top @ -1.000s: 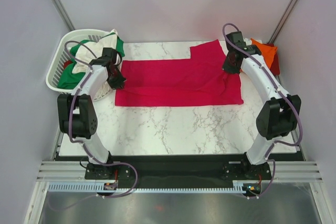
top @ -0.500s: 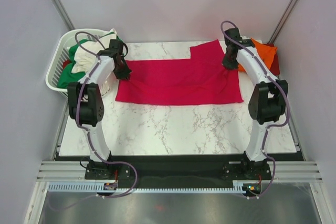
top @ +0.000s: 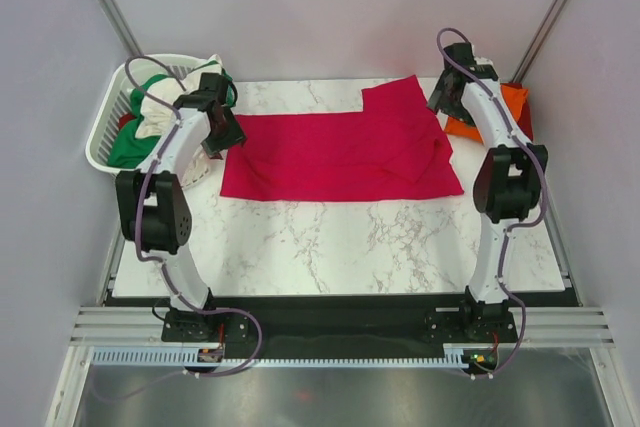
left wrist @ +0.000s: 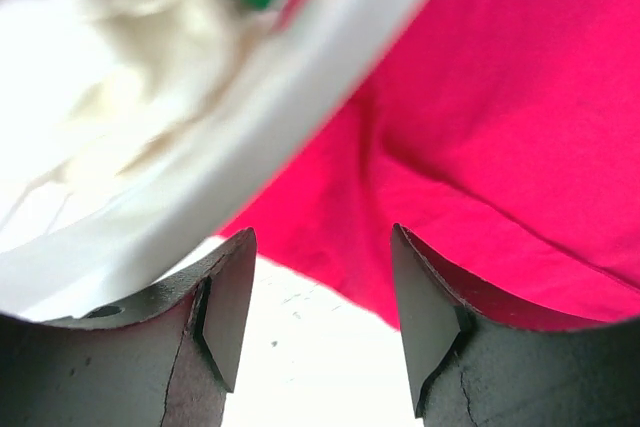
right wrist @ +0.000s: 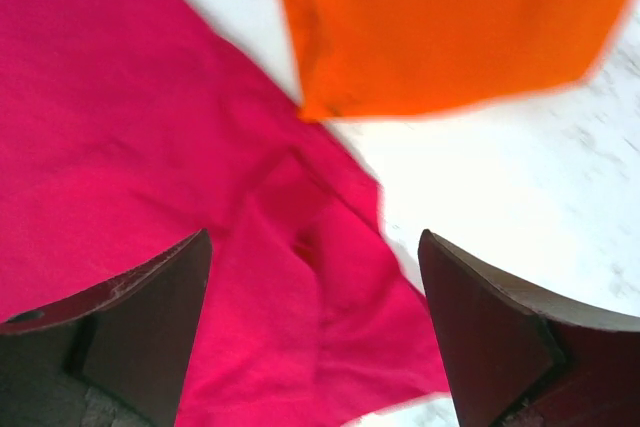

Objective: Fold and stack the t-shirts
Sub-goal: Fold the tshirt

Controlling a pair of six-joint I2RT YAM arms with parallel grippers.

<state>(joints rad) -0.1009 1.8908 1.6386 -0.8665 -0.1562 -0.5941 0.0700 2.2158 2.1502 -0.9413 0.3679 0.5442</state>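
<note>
Lying flat, crimson-pink t-shirt (top: pixel 340 152), rumpled at right edge; left fingers (left wrist: pixel 225 307) apart, right fingers (right wrist: pixel 150 317) apart.

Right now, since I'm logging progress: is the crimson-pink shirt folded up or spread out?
Folded in half lengthwise: the crimson-pink shirt lies flat across the table, rumpled near its right edge.

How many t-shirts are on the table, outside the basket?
3: the crimson-pink shirt lying across mid-table, the orange shirt at the far right edge, and a dark red one showing under the orange one.
</note>
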